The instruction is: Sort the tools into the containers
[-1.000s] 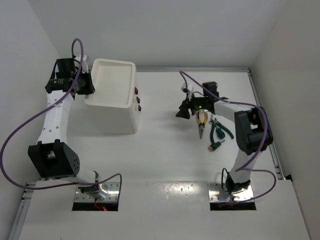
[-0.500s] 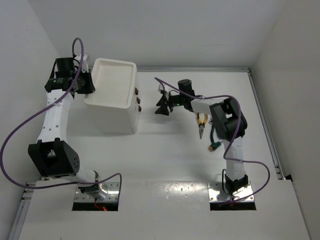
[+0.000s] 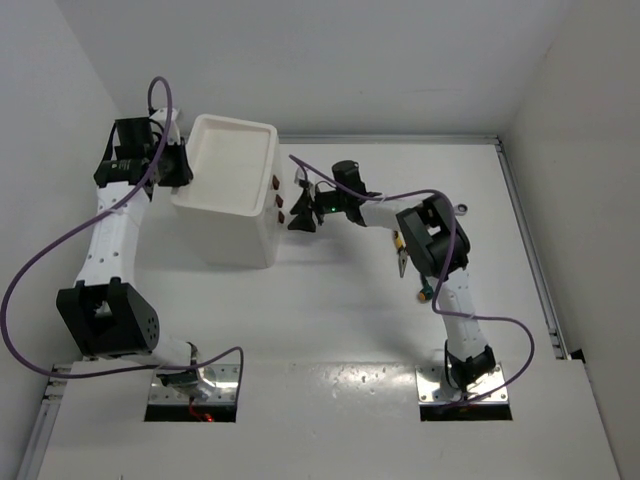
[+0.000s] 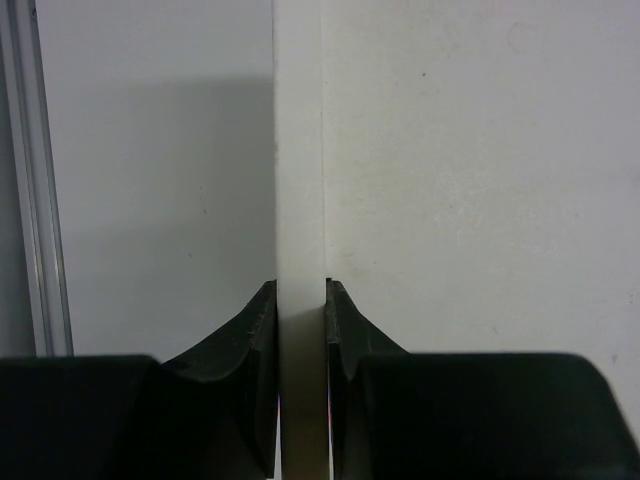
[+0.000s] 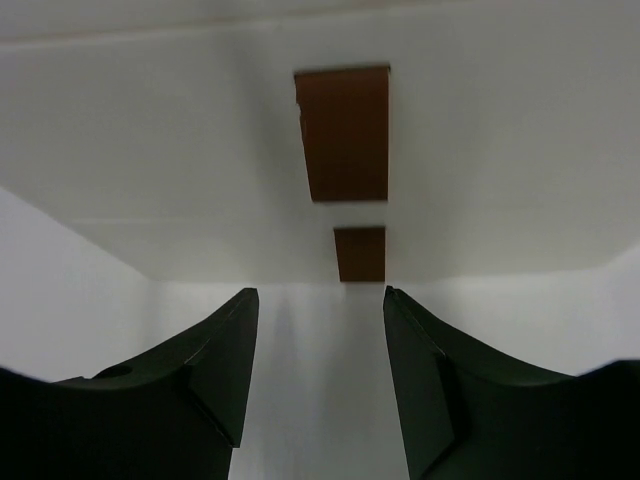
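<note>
White bin [image 3: 238, 236] edge clamped between left fingers [image 4: 256, 332], right fingers [image 5: 216, 352] spread empty near brown tabs [image 5: 345, 132]

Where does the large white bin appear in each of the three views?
Top external: upper left, the large white bin, its left rim clamped by the left gripper.
Left wrist: only its wall edge, a vertical white strip at centre, between the fingers.
Right wrist: its side wall fills the upper part, ahead of the open right gripper.
Shared landmark: the brown-red tabs on that wall, also in right wrist; not in left wrist.
</note>
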